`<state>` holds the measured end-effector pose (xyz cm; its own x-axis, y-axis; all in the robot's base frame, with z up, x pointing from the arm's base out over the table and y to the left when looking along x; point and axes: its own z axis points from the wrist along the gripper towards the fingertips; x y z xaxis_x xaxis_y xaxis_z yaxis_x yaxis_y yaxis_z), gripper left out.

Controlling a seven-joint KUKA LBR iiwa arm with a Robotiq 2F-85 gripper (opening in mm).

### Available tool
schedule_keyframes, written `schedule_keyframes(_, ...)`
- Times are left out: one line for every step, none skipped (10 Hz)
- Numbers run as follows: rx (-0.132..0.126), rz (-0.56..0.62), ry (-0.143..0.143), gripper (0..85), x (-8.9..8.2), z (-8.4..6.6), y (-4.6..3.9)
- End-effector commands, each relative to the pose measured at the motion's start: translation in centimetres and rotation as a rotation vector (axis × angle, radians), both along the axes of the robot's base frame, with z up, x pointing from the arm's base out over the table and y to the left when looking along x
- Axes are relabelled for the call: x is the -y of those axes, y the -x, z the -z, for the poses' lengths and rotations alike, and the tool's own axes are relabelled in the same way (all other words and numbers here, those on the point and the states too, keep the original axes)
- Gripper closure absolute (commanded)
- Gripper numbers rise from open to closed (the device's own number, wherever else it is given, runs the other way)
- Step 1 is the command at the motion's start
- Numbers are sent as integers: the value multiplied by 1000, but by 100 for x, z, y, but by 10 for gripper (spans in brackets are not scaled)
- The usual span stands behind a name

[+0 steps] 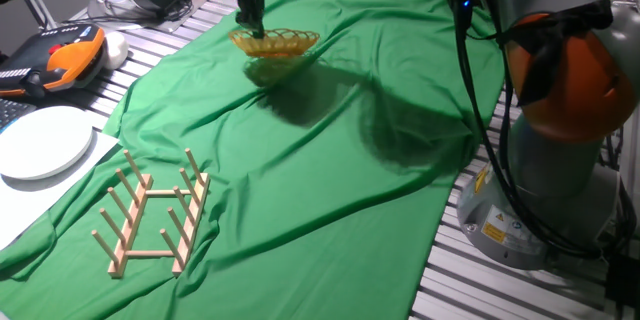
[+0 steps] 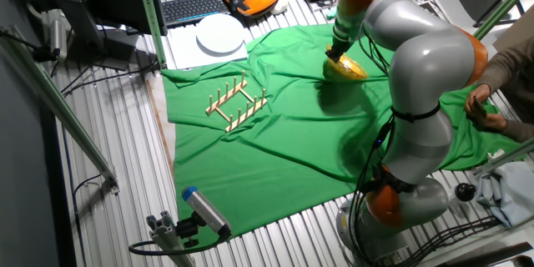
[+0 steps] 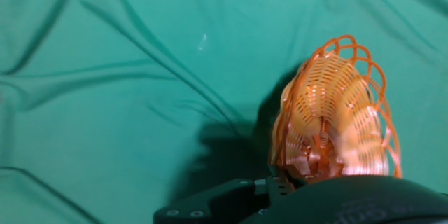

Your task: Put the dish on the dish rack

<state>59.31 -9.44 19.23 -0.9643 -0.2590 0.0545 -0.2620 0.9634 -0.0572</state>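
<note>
1. Holding the dish [image 1: 275,42] by its rim, the gripper [image 1: 250,30] has its fingers clamped on the lattice edge; dish hangs above the green cloth [image 1: 330,190] at the far end, shadow below.
2. Dish rack [image 1: 152,212] sits empty, well apart, near the white plate [image 1: 42,142].
3. Handling, prob.: light, fairly stiff open weave (could flex or snag on pegs), so rim grip w/ lattice holes looks secure.
</note>
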Motion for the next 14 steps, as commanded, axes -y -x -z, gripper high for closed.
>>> schedule_keyframes(-8, 15, -14, 850, -49, -431, 0)
schedule_keyframes(-11, 25, -15, 850, -118, -517, 10)
schedule_keyframes(-13, 42, -35, 850, -201, -572, 26)
schedule_keyframes(-45, 69, -82, 850, -269, -601, 40)
schedule_keyframes(-71, 87, -106, 850, -332, -626, 69)
schedule_keyframes(-85, 100, -104, 850, -402, -650, 105)
schedule_keyframes(-93, 119, -109, 850, -485, -668, 158)
schedule_keyframes(-96, 141, -127, 850, -549, -666, 208)
schedule_keyframes(-95, 162, -141, 850, -607, -647, 262)
schedule_keyframes(-94, 173, -141, 850, -607, -647, 262)
schedule_keyframes(-94, 178, -136, 850, -607, -647, 262)
schedule_keyframes(-97, 176, -127, 850, -607, -647, 262)
schedule_keyframes(-106, 182, -133, 850, -607, -647, 262)
schedule_keyframes(-104, 168, -138, 850, -607, -647, 262)
